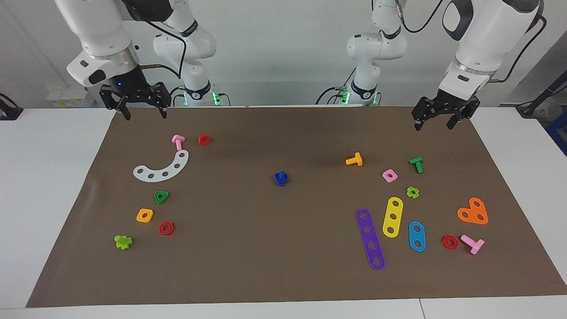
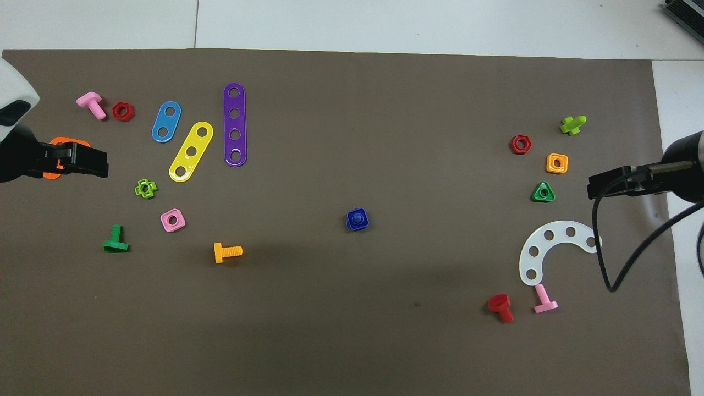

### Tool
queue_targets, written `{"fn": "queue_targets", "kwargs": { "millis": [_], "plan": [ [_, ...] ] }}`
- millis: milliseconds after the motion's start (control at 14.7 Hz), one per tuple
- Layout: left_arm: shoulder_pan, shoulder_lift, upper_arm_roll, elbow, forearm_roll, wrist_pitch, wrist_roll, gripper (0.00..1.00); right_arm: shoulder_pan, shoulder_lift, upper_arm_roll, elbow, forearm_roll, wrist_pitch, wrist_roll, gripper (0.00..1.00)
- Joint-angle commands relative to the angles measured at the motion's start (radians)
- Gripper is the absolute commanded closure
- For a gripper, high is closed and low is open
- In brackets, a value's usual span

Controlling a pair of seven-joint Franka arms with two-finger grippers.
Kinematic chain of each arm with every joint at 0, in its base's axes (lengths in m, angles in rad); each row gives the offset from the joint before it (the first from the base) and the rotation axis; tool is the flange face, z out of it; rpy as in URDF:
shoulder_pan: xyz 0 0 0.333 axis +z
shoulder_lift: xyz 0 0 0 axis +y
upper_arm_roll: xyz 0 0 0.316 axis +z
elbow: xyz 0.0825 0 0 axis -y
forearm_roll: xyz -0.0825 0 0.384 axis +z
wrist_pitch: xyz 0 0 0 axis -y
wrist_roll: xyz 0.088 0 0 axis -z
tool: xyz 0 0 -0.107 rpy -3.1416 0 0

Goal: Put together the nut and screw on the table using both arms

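Both grippers empty, jaws wide: left gripper (image 1: 435, 120) and right gripper (image 1: 142, 106) raised over mat's left and right sides. Nut (image 1: 281, 179) on screw (image 2: 357, 218) mid-mat. Likely light, stiff, slick plastic; pinch nut's flat sides.

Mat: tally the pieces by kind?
Bolts: 7, counting the blue screw
Nuts: 7, counting the blue nut on that screw
Plates: 5
Total: 19
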Motion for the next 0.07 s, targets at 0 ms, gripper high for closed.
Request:
{"fn": "queue_targets", "kwargs": {
  "millis": [0],
  "plan": [
    [0.016, -0.012, -0.009, -0.013, 0.007, 0.018, 0.01, 0.0, -0.006, -0.009, -0.002, -0.009, 0.023, -0.011, -0.003, 0.0]
  ]
}}
